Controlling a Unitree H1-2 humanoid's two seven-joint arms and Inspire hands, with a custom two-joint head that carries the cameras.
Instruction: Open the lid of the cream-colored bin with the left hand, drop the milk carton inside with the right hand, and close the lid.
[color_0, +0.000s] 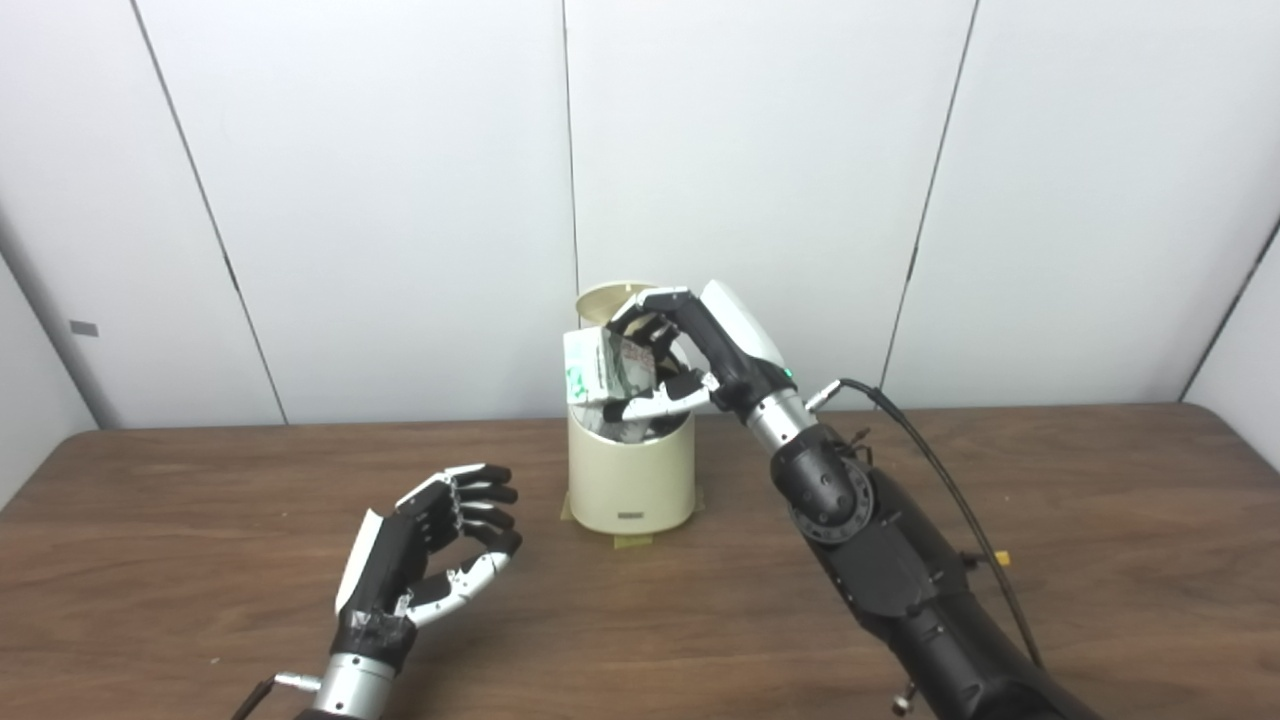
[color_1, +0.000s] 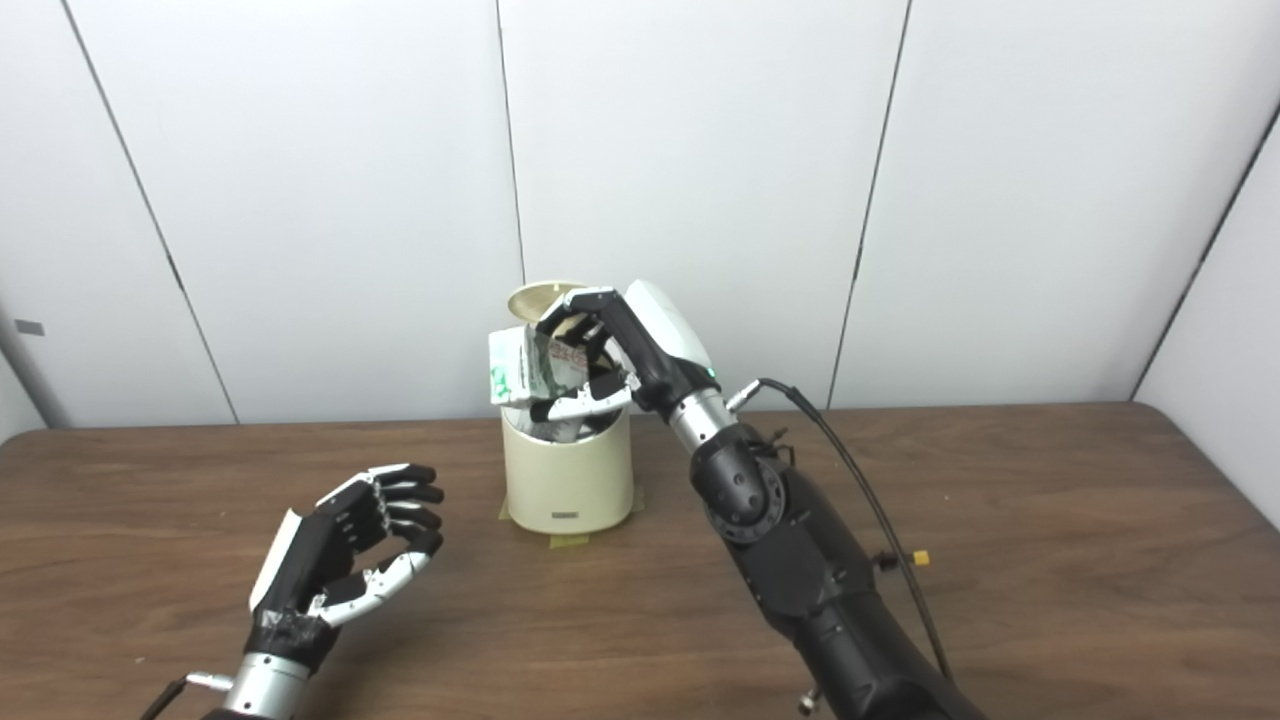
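Note:
The cream-colored bin (color_0: 630, 480) stands on the table near its far edge, with its lid (color_0: 605, 298) raised upright behind the opening. My right hand (color_0: 680, 355) is shut on the milk carton (color_0: 600, 368), white with green print, and holds it over the bin's open mouth. The carton lies on its side, partly above the rim. My left hand (color_0: 435, 545) is part shut and empty, low over the table to the left of the bin and in front of it, apart from it. In the right eye view, the bin (color_1: 567, 475) and the carton (color_1: 520, 365) show the same.
The brown wooden table (color_0: 200, 560) reaches to a white panelled wall (color_0: 350, 200). Tape (color_0: 632, 540) sits at the bin's base. A black cable (color_0: 940, 470) runs along my right forearm.

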